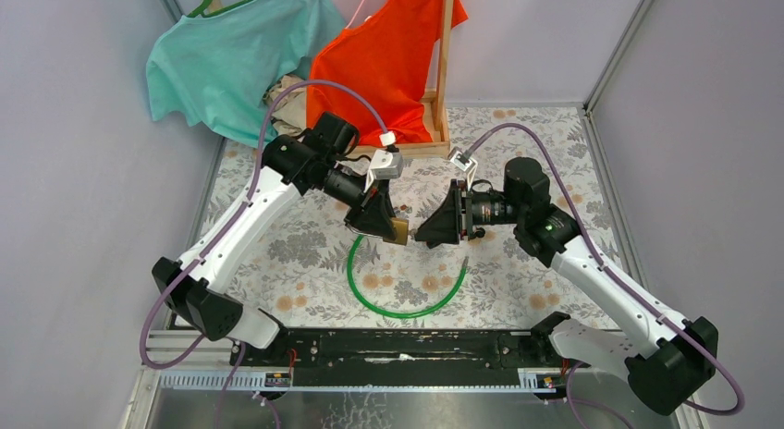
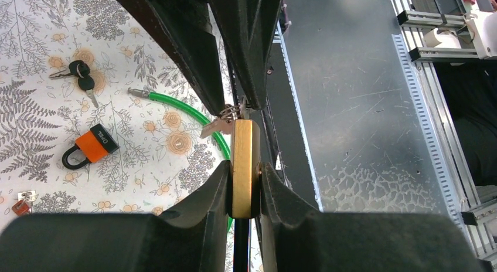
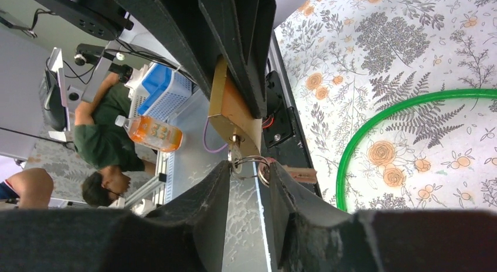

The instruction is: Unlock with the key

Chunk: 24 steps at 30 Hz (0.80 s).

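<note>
My left gripper [image 1: 396, 227] is shut on a brass padlock [image 1: 400, 230] and holds it above the floral mat. In the left wrist view the padlock [image 2: 244, 166] sits edge-on between my fingers [image 2: 199, 201]. A small key [image 3: 235, 156] sticks in the padlock's [image 3: 231, 111] keyhole, with a key ring [image 3: 253, 165] hanging from it. My right gripper [image 3: 249, 175] faces the padlock from the right [image 1: 423, 233]. Its jaws stand a small way apart around the key and ring. A spare key [image 2: 214, 126] hangs beside the ring.
A green cable loop [image 1: 407, 295] lies on the mat under both grippers. An orange-bodied padlock [image 2: 94, 144] and black-headed keys [image 2: 81, 74] lie on the mat. A teal shirt [image 1: 231, 55] and an orange shirt [image 1: 388, 50] hang on a wooden rack [image 1: 444, 78] at the back.
</note>
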{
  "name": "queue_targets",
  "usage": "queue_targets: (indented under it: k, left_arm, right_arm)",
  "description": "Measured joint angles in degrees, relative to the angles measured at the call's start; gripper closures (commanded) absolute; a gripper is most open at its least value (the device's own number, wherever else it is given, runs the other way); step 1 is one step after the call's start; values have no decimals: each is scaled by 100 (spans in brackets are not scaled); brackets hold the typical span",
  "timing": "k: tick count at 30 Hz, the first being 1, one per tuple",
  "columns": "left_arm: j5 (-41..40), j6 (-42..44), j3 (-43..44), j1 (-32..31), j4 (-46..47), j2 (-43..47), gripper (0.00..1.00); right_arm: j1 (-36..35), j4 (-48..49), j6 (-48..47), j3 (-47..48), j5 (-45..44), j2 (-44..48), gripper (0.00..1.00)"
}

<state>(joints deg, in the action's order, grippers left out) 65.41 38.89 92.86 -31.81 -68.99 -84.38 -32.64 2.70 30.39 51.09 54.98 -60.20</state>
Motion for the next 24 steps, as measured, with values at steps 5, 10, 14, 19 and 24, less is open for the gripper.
queue_targets:
  k: [5,10,14,19,24]
  left_arm:
    - [24,-7,2,0,-15,-50,100]
    - [98,-20,2,0,-70,-118,100]
    - [103,-46,2,31,-262,-142,100]
    - [31,-22,2,48,-389,-153,100]
    - [-122,201,48,48,-487,-122,100]
  right_arm:
    - [-66,-98,-160,96,-2,17,84]
    - [-197,-254,-271,212,-109,-7,90]
    - [-315,-522,-398,348,-181,-133,100]
    - [-350,-579,-247,382,-190,-251,100]
    - [-352,-57,518,155,-175,-275,100]
